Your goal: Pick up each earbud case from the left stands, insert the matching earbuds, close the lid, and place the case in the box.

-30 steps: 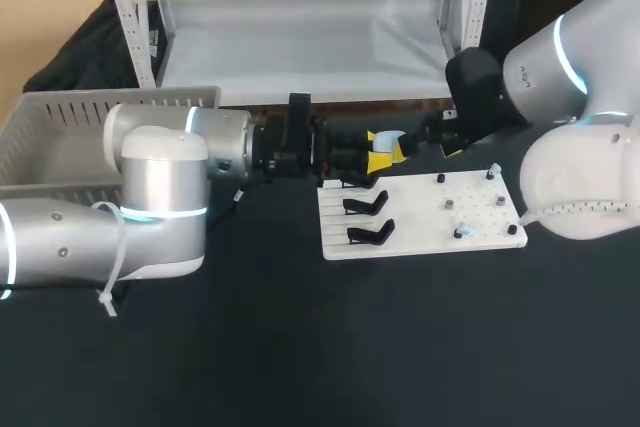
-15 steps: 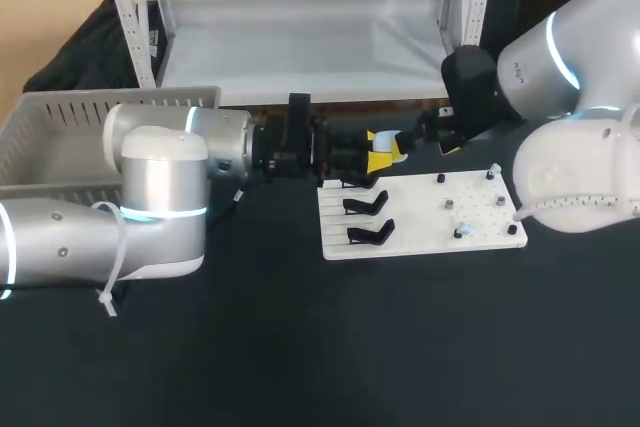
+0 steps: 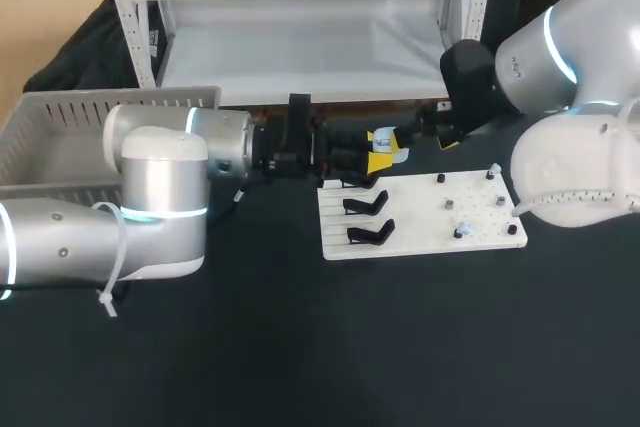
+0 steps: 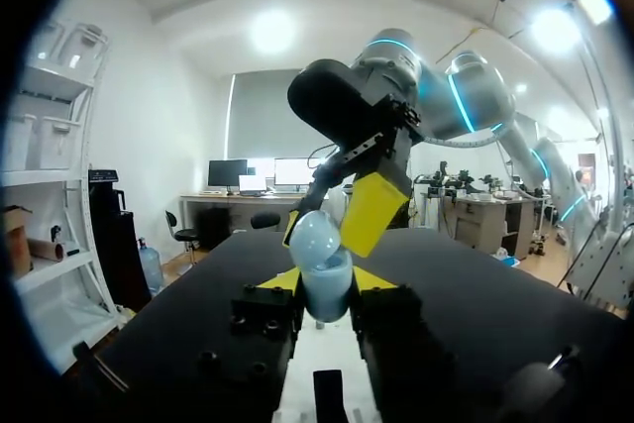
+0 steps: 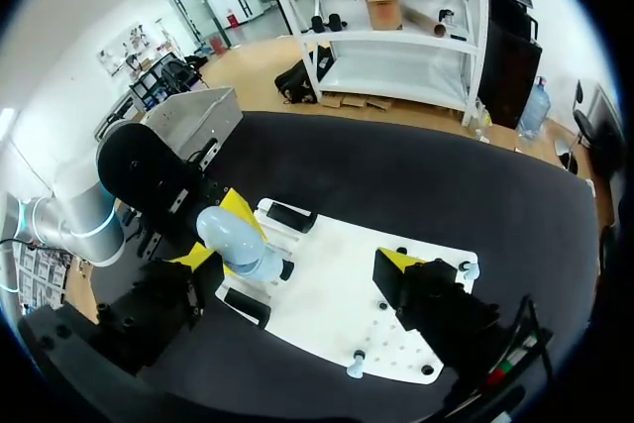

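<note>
Our left end effector (image 4: 324, 292) grasps the pale-blue, rounded plastic earbud case (image 4: 319, 250) by its base. Our right end effector (image 5: 297, 269), at its 3 o'clock from above, is released. We judge the case light and slick.

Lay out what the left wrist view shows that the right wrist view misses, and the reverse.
Only the left wrist view: the right arm along its length, with one of its yellow fingers close by the case's lid. Only the right wrist view: the grey box, the pegs on the white board, and the left arm. Both: the blue earbud case, held between the fingers of the left gripper.
</note>
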{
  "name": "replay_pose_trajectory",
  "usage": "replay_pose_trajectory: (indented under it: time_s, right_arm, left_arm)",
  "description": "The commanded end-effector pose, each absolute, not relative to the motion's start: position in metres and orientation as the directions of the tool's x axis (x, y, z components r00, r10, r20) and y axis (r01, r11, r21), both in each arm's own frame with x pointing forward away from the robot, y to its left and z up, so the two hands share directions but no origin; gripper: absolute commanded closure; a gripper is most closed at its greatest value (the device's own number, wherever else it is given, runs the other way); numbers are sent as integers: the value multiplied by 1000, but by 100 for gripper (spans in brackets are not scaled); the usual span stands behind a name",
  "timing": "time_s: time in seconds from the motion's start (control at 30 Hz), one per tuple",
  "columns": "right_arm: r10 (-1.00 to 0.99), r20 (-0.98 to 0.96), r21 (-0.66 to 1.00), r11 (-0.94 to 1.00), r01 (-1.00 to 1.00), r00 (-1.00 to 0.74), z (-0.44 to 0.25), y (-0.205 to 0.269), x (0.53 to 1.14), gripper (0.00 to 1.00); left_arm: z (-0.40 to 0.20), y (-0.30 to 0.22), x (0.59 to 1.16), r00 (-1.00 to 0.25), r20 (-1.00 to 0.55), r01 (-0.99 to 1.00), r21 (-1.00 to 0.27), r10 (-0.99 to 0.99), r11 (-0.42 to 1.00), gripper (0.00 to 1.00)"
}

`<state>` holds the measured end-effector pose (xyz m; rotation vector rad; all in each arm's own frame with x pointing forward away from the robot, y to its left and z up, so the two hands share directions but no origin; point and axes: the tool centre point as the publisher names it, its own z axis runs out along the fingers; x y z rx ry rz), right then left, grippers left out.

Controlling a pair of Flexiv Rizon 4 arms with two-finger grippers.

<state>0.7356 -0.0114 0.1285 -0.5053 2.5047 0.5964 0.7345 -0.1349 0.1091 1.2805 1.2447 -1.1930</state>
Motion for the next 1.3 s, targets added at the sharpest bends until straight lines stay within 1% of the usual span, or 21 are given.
replay_pose_trajectory:
  time_s: [0.03, 0.3, 0.5, 0.6, 0.7, 0.97, 1.3]
  right_arm:
    - [-229, -558, 303, 839, -452, -798, 132, -10, 736, 0]
    - [-235, -592, 261, 849, -459, -771, 149, -23, 738, 0]
    - [-314, -613, 110, 874, -472, -725, 162, -47, 738, 0]
    - [-361, -604, 13, 887, -461, -711, 161, -64, 741, 0]
    - [-379, -587, -43, 897, -440, -716, 158, -81, 744, 0]
    - [-375, -541, -85, 915, -395, -752, 142, -110, 747, 0]
    - [-377, -485, -102, 921, -376, -789, 123, -124, 751, 0]
  left_arm:
    - [109, -135, 732, 6, -998, 1000, 4, 67, -20, 100]
    - [109, -135, 732, 6, -998, 1000, 4, 67, -20, 100]
    - [109, -135, 732, 6, -998, 1000, 4, 67, -20, 100]
    - [109, -135, 732, 6, -998, 1000, 4, 67, -20, 100]
    - [109, -135, 732, 6, -998, 1000, 4, 67, -20, 100]
    - [109, -131, 729, -2, -996, 999, -5, 91, -36, 100]
    - [110, -128, 723, 13, -994, 999, 8, 109, -41, 100]
